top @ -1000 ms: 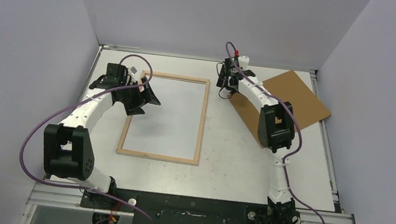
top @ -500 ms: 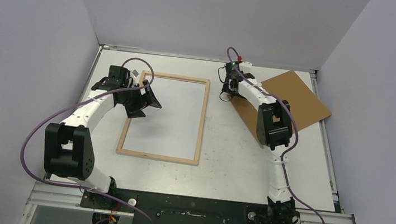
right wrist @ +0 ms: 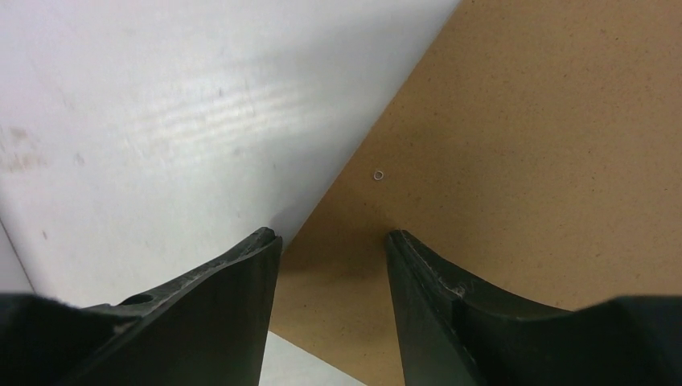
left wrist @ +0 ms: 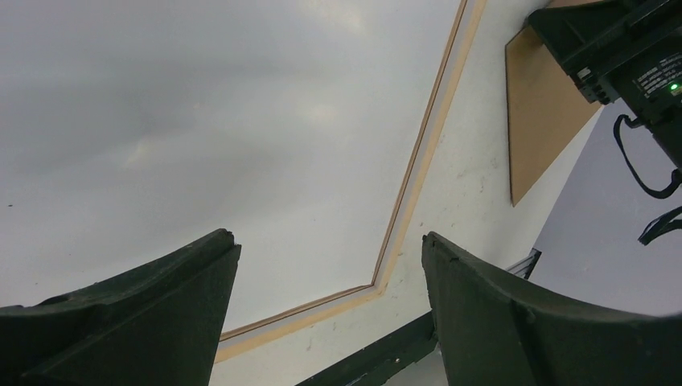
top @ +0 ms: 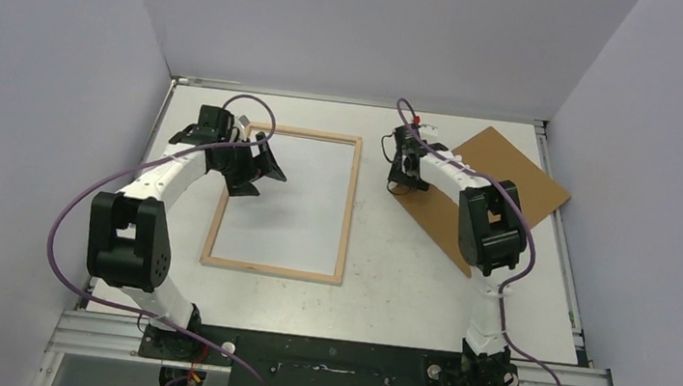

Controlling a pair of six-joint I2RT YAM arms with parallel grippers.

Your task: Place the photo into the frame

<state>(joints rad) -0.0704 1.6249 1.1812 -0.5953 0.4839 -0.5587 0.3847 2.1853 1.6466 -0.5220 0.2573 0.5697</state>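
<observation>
Left gripper (top: 257,176) drifted farther over the frame (top: 348,215).

Soft, even overhead light; faint shadows; wrist views slightly blurred, glare streak on the table (right wrist: 161,121).
</observation>
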